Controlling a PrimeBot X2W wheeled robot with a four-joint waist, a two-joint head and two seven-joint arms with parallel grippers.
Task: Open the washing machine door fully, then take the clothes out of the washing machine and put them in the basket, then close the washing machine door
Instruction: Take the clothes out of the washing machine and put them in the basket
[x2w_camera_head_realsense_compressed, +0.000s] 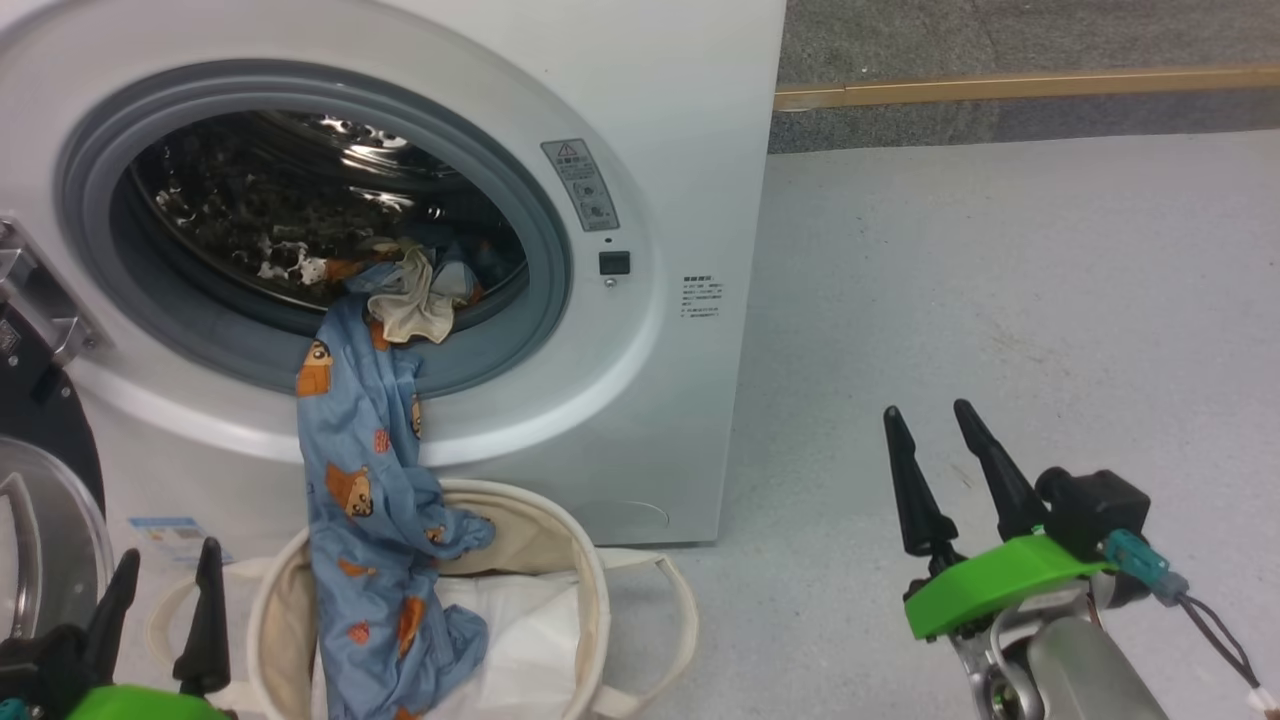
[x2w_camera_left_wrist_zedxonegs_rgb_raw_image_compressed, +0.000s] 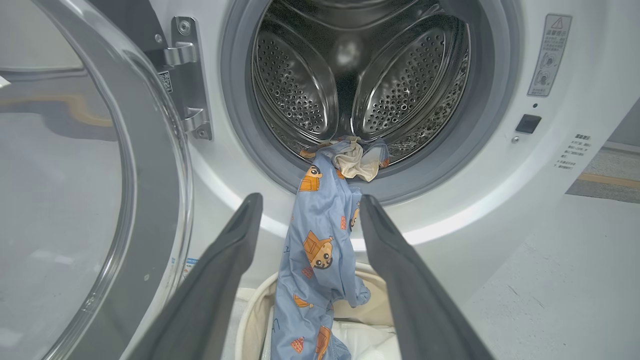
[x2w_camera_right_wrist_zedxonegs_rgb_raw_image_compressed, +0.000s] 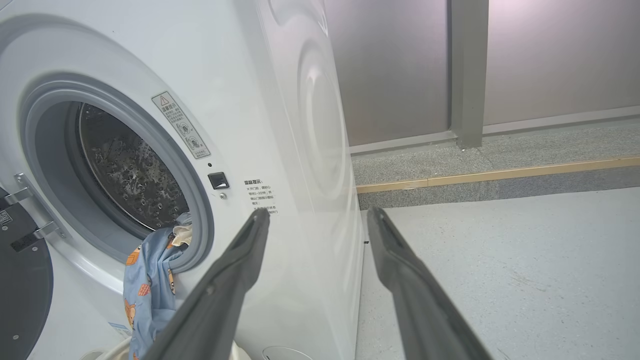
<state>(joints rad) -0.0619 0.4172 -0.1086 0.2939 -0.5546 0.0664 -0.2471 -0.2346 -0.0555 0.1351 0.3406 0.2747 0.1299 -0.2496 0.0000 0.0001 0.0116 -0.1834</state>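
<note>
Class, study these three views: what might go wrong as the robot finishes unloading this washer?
The light-blue printed garment, draped from the steel drum over the grey rubber ring into the round cream canvas basket, may snag on the ring or get trapped if the black-rimmed glass door shuts early. Tugging it might tip the basket.

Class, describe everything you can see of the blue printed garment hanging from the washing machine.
The soft light-blue fabric garment printed with orange-brown figures, with a crumpled cream-white part at the top, hangs limp from the white washing machine's steel drum, over its grey rubber ring, down into the round cream canvas basket.
</note>
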